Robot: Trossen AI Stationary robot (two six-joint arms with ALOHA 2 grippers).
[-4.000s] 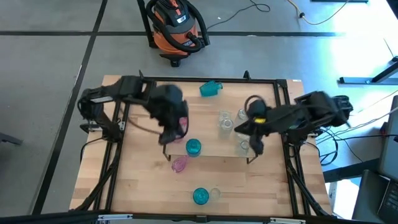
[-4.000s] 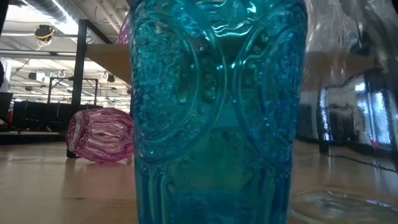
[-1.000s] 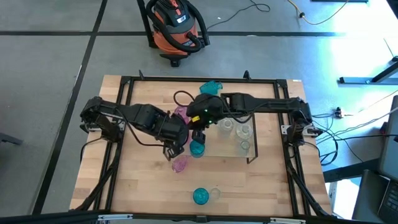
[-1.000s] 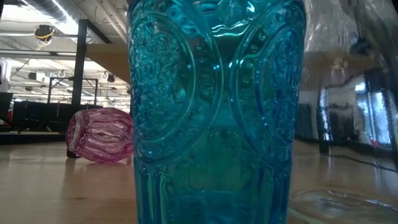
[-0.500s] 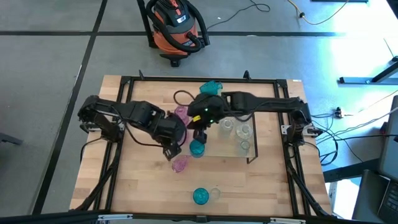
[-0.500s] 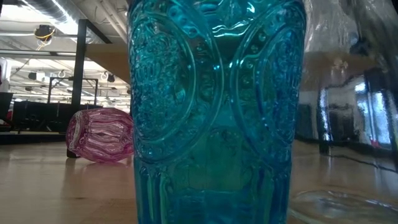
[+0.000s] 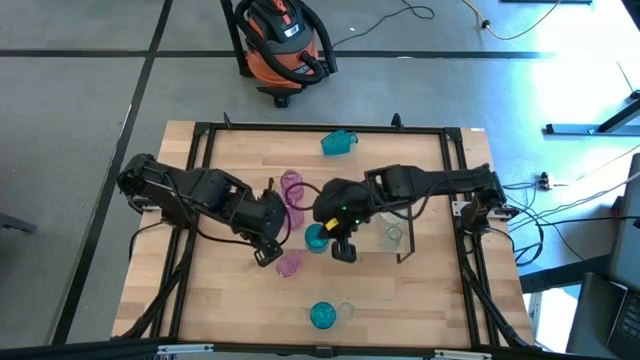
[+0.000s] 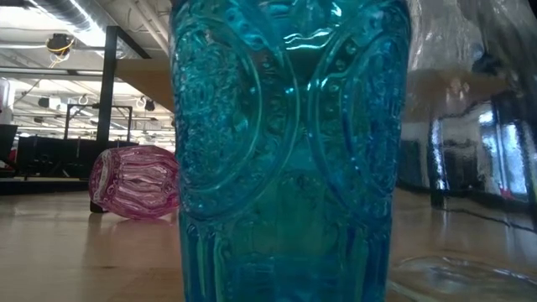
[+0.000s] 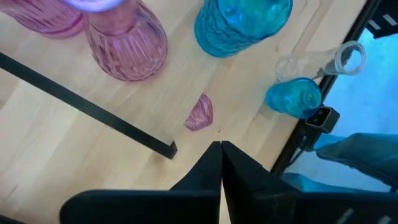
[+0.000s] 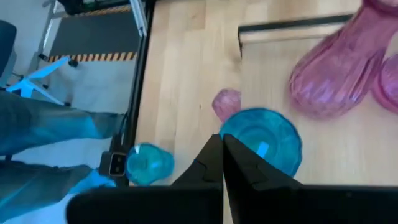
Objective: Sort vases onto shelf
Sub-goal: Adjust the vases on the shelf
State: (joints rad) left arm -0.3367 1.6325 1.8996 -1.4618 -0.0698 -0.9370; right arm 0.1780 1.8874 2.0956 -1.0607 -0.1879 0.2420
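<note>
The middle of the desk (image 7: 220, 320) is crowded. The left tool (image 7: 266, 252) and right tool (image 7: 343, 250), both pinched closed, flank a teal vase (image 7: 316, 237) standing at the shelf (image 7: 372, 247) front edge, with a pink vase (image 7: 288, 263) lying just at its 7 o'clock. Upright pink vases (image 7: 291, 185) block the shelf's 10 o'clock corner; clear vases (image 7: 392, 236) fill its 3 o'clock end. Bare wood lies open along 8 o'clock and 4 o'clock. At 6 o'clock another teal vase (image 7: 322, 315) and a clear one (image 7: 345, 311) stand together.

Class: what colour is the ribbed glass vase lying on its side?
Pink vase; low view shows it best.
</note>
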